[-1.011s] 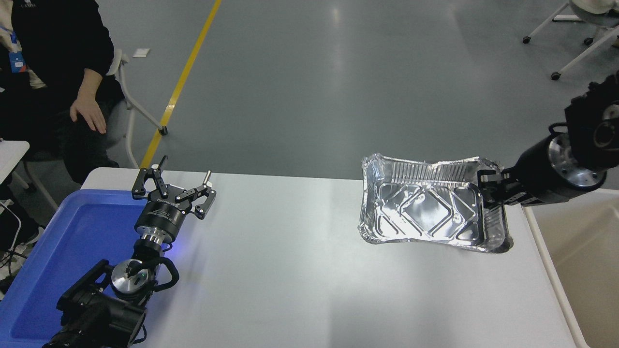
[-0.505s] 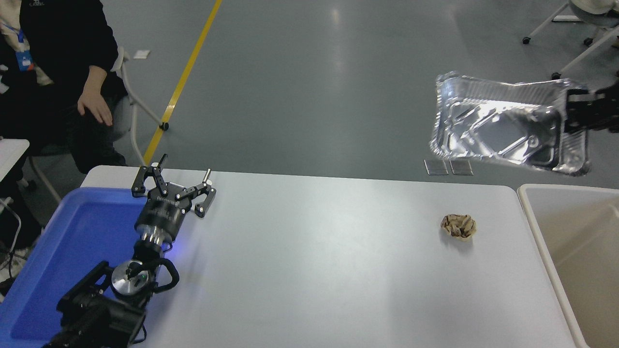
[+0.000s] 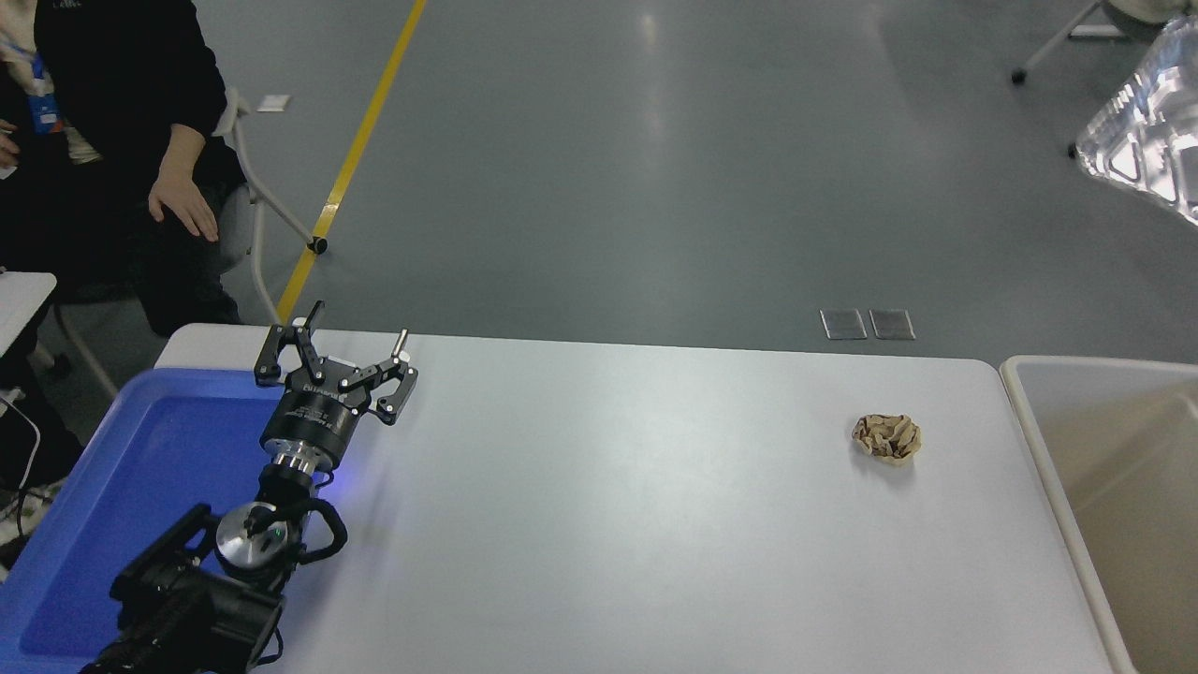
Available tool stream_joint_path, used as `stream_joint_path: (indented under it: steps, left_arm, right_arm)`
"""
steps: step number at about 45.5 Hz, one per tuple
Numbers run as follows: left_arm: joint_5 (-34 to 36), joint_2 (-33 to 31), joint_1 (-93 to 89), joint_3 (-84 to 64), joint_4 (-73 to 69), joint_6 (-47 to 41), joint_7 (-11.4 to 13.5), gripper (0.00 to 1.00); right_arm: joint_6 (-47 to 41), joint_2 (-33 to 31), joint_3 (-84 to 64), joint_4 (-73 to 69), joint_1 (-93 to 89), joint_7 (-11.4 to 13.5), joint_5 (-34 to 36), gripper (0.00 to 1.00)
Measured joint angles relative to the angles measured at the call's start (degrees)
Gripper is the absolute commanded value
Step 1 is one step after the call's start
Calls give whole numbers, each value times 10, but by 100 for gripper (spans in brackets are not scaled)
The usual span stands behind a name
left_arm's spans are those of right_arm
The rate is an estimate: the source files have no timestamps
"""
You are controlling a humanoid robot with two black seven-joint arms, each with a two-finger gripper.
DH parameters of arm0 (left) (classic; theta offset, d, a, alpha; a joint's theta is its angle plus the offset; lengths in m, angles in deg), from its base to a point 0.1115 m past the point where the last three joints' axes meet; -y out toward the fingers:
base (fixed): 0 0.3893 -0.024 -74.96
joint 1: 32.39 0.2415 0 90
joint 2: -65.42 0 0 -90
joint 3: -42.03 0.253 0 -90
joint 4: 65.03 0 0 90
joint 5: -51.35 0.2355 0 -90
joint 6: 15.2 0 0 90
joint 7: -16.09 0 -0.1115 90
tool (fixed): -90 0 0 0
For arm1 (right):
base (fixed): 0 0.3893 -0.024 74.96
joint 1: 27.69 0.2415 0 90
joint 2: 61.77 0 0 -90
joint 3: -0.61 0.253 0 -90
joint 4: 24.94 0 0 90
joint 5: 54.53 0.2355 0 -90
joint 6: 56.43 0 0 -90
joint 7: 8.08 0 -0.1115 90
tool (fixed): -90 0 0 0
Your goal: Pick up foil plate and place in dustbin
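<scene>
Only part of the shiny foil plate (image 3: 1146, 131) shows, high in the air at the picture's upper right edge, tilted and cut off by the frame. The right gripper and its arm are out of view past that edge. The beige dustbin (image 3: 1039, 440) stands at the table's right end, its mouth open, below and nearer than the plate. My left gripper (image 3: 356, 351) rests parked at the lower left by the blue tray, fingers spread open and holding nothing.
A crumpled brown paper ball (image 3: 886, 437) lies on the white table near the dustbin. A blue tray (image 3: 140, 468) sits at the left end. A person (image 3: 122, 112) sits beyond the table's far left corner, one hand (image 3: 182, 206) hanging down.
The foil plate rose higher above the table and swung up and right, now mostly out of frame. The right arm left the view with it. The paper ball became visible where the plate had been.
</scene>
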Motion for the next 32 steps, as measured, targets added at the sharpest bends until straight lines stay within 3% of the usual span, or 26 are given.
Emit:
stream_joint_path:
  steps: [17,32]
  left_arm:
    - [0,0,0,0,0,0,0,99]
    - [0,0,0,-1,0,0,0,99]
  right_arm:
    - [15,146,294,275,-339,4,11,0]
    - [65,244,432,349,-486,4,14,0]
